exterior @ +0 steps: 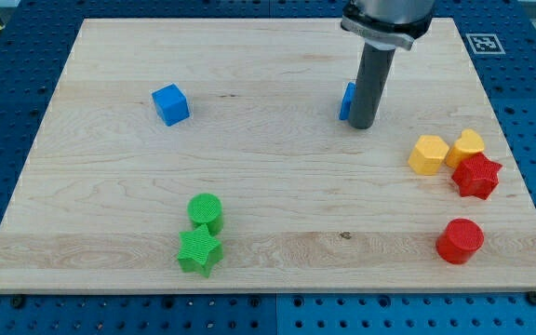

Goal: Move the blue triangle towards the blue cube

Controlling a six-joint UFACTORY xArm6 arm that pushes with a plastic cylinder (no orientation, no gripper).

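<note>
Touching the blue triangle (347, 100) from its right, my tip (362, 126), blue cube (170, 104) well left.

blue triangle (346, 100) mid-top, blue cube (170, 104) upper-left

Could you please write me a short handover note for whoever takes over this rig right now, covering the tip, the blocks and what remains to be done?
Tip: my tip is down on the board, right of centre near the view's top, on the right side of the blue triangle, close against it; contact cannot be confirmed.
Blocks: the rod hides most of the blue triangle. The blue cube sits well away towards the view's left, at about the same height in the view.
Done: the tip is placed on the triangle's far side from the cube.
Left: push the triangle leftward across the bare wooden board towards the cube. No other block lies between them.
</note>
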